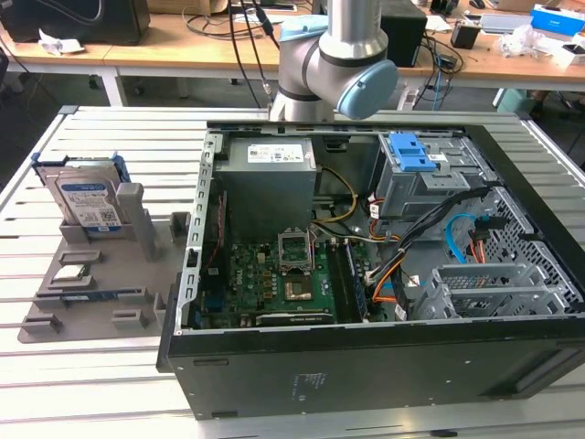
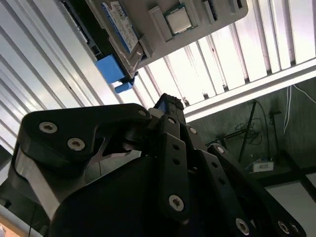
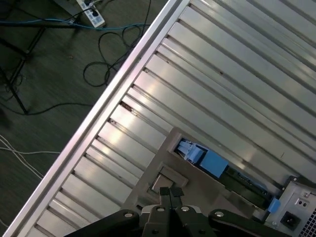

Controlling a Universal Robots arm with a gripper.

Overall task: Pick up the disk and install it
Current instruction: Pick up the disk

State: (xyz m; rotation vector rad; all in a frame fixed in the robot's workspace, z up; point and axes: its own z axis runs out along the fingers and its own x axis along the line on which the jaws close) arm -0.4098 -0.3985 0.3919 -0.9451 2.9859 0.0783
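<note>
Claw (image 3: 171, 192) is pressed together w/ nothing pinched. It hangs over the holder (image 1: 96, 315), apart from the disk (image 1: 87, 197) & touching nothing. The disk stands on edge in a slot at the holder's far end, at the exterior view's left, label to the camera, blue frame round its edges. In the second wrist view the label & a blue corner show beyond the claw's links.

Step in hand, as I read it, is the reach for the pick; the disk sits unlifted, so the task is at its start. To do it well, imo:
- spread the claw fully before dropping
- square it to the disk's two flat faces & come down centred, so the disk can't tip
- lift straight along the slot, b/c any skew could jam the frame vs. the slot walls

Containers:
- The holder sits on the slatted table (image 1: 82, 393), just beside the case (image 1: 366, 366). Besides the disk it carries a CPU (image 2: 177, 19) flat in a recess & what looks like a RAM stick (image 1: 91, 294) in a long groove.
- The case is open on top, w/ a PSU (image 1: 265, 169) at the rear, a mobo (image 1: 274, 274) on its floor, a drive cage w/ a blue latch (image 1: 411, 151) & loose cables (image 1: 393, 270).
</note>
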